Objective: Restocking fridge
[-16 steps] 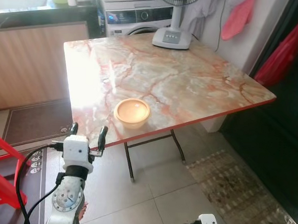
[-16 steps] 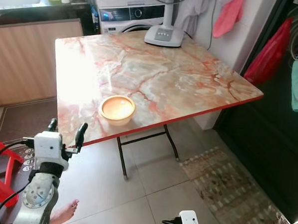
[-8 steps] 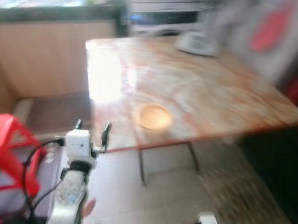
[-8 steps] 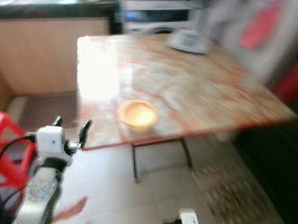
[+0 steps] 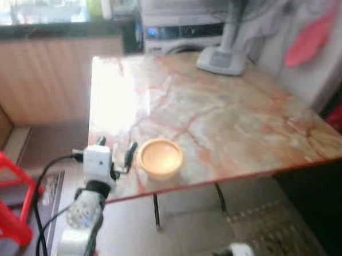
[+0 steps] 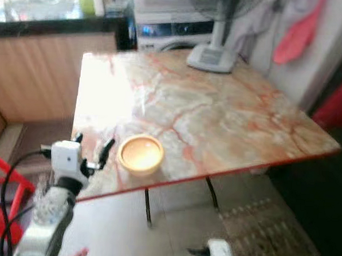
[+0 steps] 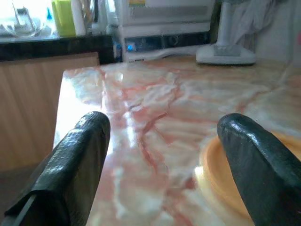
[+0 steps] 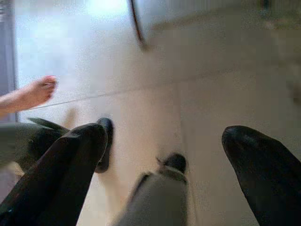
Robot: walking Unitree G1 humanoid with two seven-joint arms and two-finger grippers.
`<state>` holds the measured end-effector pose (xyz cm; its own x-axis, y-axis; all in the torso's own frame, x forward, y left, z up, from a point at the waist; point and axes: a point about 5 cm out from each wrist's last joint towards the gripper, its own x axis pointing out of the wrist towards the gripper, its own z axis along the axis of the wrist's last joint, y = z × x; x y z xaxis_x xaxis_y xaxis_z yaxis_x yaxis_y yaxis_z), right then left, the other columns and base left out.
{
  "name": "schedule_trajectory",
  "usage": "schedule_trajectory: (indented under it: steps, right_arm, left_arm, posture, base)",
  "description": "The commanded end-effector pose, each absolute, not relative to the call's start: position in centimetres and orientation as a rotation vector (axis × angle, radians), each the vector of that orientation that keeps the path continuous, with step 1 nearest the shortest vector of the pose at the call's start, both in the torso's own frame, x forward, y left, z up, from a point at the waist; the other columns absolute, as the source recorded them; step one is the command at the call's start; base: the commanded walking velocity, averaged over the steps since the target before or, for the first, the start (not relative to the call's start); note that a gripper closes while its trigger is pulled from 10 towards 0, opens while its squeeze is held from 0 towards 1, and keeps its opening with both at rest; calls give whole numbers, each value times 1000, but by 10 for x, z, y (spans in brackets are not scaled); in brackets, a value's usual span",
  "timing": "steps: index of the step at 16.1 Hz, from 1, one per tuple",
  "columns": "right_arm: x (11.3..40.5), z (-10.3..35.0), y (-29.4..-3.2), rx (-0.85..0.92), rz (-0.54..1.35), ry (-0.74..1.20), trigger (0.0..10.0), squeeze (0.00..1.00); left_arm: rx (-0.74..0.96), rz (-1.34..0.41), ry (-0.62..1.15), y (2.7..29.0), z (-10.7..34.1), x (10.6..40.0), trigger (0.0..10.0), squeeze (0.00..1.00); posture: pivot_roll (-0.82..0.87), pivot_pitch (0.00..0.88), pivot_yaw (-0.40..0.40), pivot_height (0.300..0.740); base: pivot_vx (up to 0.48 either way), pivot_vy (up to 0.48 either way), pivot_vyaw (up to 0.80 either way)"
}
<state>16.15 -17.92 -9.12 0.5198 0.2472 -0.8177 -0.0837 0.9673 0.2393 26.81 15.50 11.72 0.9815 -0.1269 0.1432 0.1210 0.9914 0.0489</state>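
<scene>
Right gripper (image 8: 160, 141) low over floor tiles (image 8: 155, 61), fingers spread, nothing held; person's bare foot (image 8: 33, 92) close by. Left gripper (image 5: 116, 150) raised at near edge of tabletop (image 5: 229, 119), fingers apart, empty, now just beside orange bowl (image 5: 160, 157); a second ago it sat short of edge, well clear of bowl. Bowl upright near tabletop's front edge. Camera has moved closer; view slightly blurred. Red stool (image 5: 4, 199) left on floor. Fan base (image 5: 221, 60) at far edge, washing machine (image 5: 182, 31) behind.
</scene>
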Motion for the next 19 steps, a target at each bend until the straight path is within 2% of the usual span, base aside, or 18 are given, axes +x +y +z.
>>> schedule_trajectory:
  steps: [1,2,3,5,6,7,8,13,15,16,17,19]
  right_arm:
    - [154,-94,-184,180,182,1023,10000,0]
    - [154,-94,-184,180,184,1022,10000,0]
    - [154,-94,-184,178,184,1022,10000,0]
    - [155,-94,-184,174,182,1023,10000,0]
    - [155,-93,-185,170,181,1024,10000,0]
    - [155,-93,-185,168,182,1024,10000,0]
    - [155,-93,-185,168,181,1024,10000,0]
    - [157,-93,-186,163,182,1020,10000,0]
    - [157,-92,-187,160,180,1019,10000,0]
    - [157,-92,-187,158,181,1019,10000,0]
    - [157,-92,-187,158,179,1018,10000,0]
    - [158,-92,-188,154,180,1017,10000,0]
  left_arm:
    - [17,-169,-125,150,116,268,10000,0]
    - [1,-176,-116,149,116,268,10000,0]
    - [-119,-162,-91,148,115,268,10000,0]
    - [-204,-174,-53,145,112,268,10000,0]
    - [-243,-193,-33,144,110,269,10000,39]
    - [-264,-203,-32,144,110,270,10000,847]
    - [-263,-211,-32,146,111,272,10000,1000]
    - [-315,-195,9,153,106,294,10000,1000]
    - [-396,-159,19,158,103,307,10000,1000]
    - [-407,-155,32,160,100,311,10000,353]
    - [-405,-153,37,160,98,316,10000,0]
    - [-417,-196,54,154,96,325,10000,0]
  posture:
    - [51,0,-1,740]
    - [51,0,-1,740]
    - [51,0,-3,740]
    - [53,0,-5,740]
    - [52,0,-8,740]
    - [50,0,-8,740]
    - [49,0,-9,740]
    - [44,0,-18,740]
    - [42,0,-20,740]
    - [41,0,-19,740]
    - [36,0,-22,740]
    - [32,0,-23,740]
  base:
    - [0,0,0]
    - [0,0,0]
    - [0,0,0]
    - [0,0,0]
    - [0,0,0]
    - [0,0,0]
    - [0,0,0]
    - [0,0,0]
    - [0,0,0]
    - [0,0,0]
    - [0,0,0]
    - [0,0,0]
